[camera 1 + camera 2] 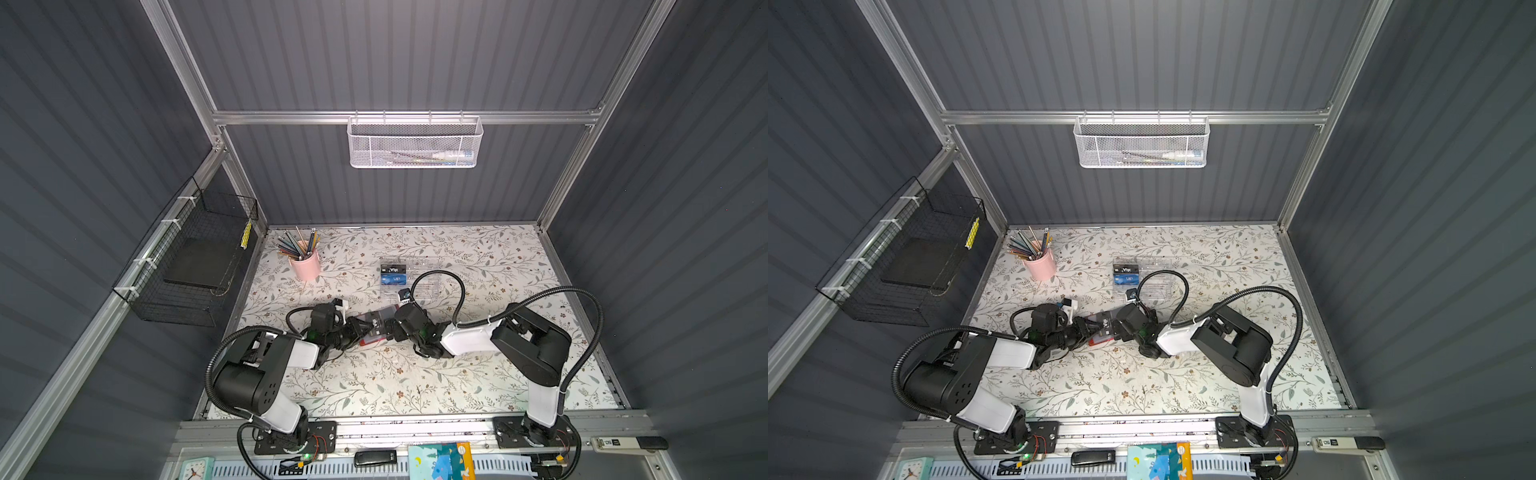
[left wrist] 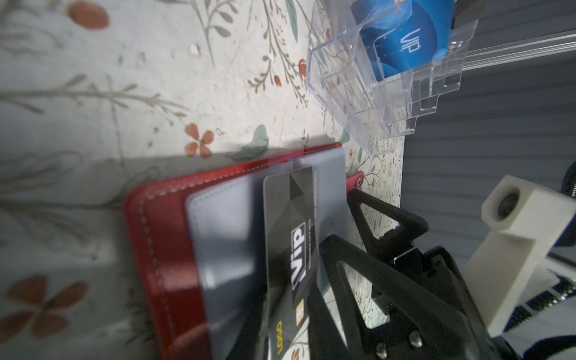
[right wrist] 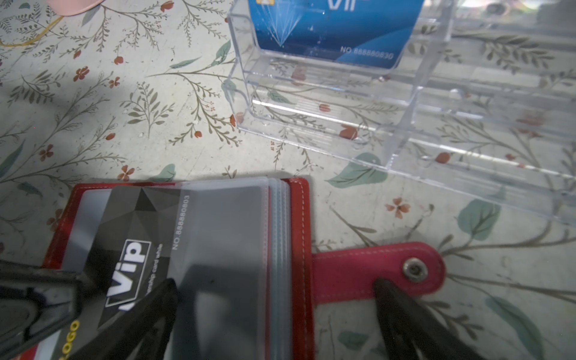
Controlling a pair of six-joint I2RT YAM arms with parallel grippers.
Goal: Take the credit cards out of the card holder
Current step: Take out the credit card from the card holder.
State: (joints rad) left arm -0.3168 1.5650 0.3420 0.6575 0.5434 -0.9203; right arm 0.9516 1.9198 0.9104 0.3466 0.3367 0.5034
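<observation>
White, flower-printed tabletop (image 1: 498, 257) is seen carrying everything. Between its middle and its back edge, a clear acrylic compartment box (image 3: 311, 124) is set, with a blue card (image 3: 336, 31) stood in it. Just in front of the box, the red leather-like card holder (image 3: 300, 249) is laid open. It is pinned by the right gripper (image 3: 274, 283), whose jaws are spread wide, one finger on a sleeve page (image 3: 230, 237), the other at the strap tab (image 3: 358, 265). A black plastic card (image 3: 134, 224), partly out of its sleeve, appears clamped by the left gripper (image 3: 53, 290). Extraction is judged to be under way. A straight pull out of the sleeve mouth is called for next, with the holder held down.
</observation>
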